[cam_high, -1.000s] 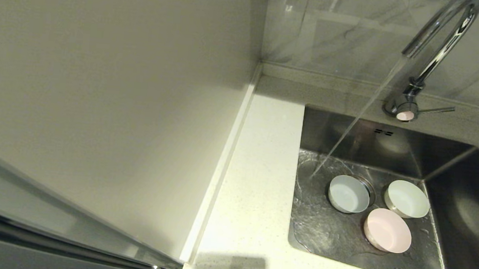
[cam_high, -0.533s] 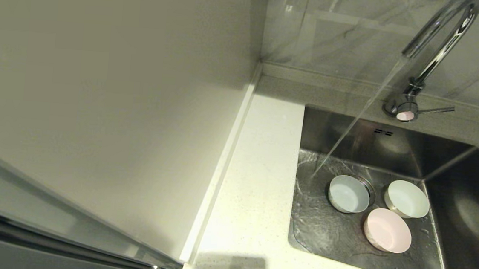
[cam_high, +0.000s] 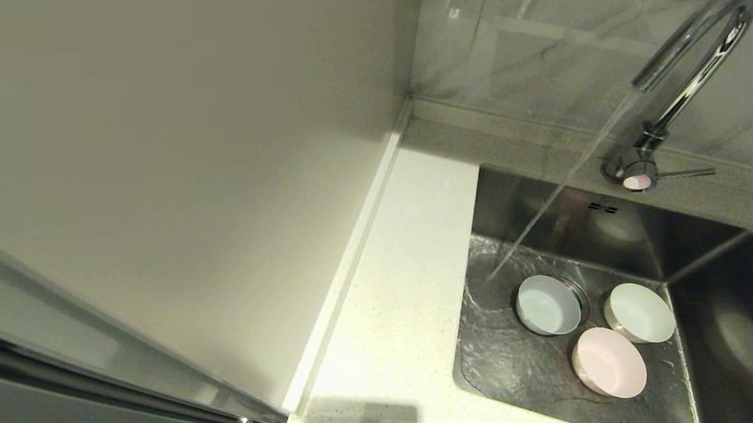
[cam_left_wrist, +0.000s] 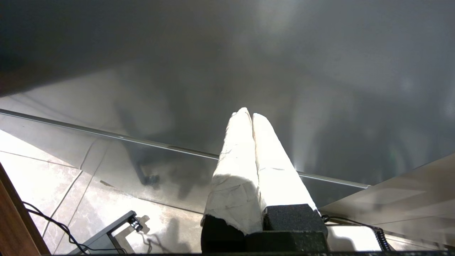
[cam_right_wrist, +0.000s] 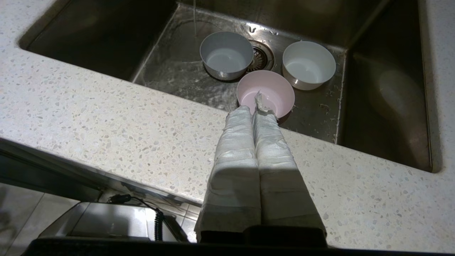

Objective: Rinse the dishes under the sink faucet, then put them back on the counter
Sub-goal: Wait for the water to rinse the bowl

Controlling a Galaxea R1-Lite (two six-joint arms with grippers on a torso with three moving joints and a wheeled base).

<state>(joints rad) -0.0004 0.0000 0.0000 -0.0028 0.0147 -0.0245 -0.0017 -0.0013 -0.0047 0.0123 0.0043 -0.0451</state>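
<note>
Water runs from faucet (cam_high: 687,68) into sink (cam_high: 715,265), landing just beside blue bowl (cam_high: 547,305). White bowl (cam_high: 640,313) and pink bowl (cam_high: 608,362) sit close by on the sink floor, all upright. Right end effector (cam_right_wrist: 253,110) parked in front of worktop (cam_high: 403,294), fingers pressed together, empty. Left end effector (cam_left_wrist: 248,113) parked low by a dark panel, fingers together, empty.

The sink (cam_high: 617,230) is brushed steel, wet and rippled on its floor. The tap (cam_high: 687,68) is mirror-bright chrome. The tabletop (cam_right_wrist: 117,117) looks like smooth speckled stone. Three bowls (cam_right_wrist: 265,93) have a smooth matt finish. Both pincers are wrapped in creased white tape.
</note>
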